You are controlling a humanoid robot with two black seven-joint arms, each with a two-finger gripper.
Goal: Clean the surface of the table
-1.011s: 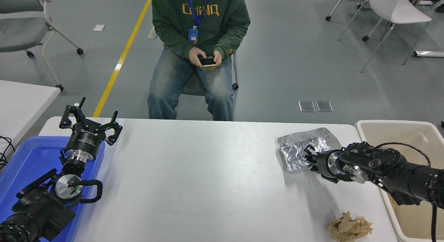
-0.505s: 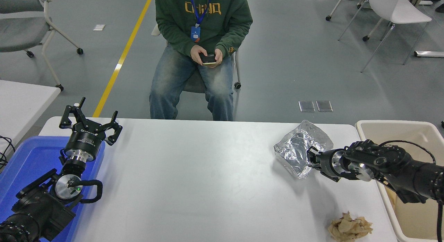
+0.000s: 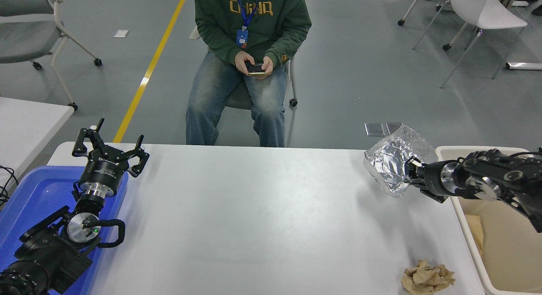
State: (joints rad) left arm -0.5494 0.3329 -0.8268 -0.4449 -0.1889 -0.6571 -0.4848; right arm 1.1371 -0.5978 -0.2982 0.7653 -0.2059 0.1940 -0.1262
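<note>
The white table surface [image 3: 254, 219] fills the lower picture. My right gripper [image 3: 410, 173] is shut on a crumpled sheet of silver foil [image 3: 391, 159] and holds it lifted above the table's far right corner, close to the beige bin [image 3: 465, 219]. A crumpled brown paper wad [image 3: 427, 277] lies on the table near the front right edge. My left gripper [image 3: 109, 151] is open and empty, parked at the lower left above the blue tray [image 3: 29, 197].
A person in a green sweatshirt sits on a chair [image 3: 247, 96] beyond the table's far edge, holding a phone [image 3: 255, 68]. A smaller white table [image 3: 25, 125] stands at the left edge. Chairs stand on the grey floor at both top corners.
My right gripper has lifted the foil off the table and carried it right and away, toward the beige bin. The person has shifted slightly to the right. The left arm has not moved.
</note>
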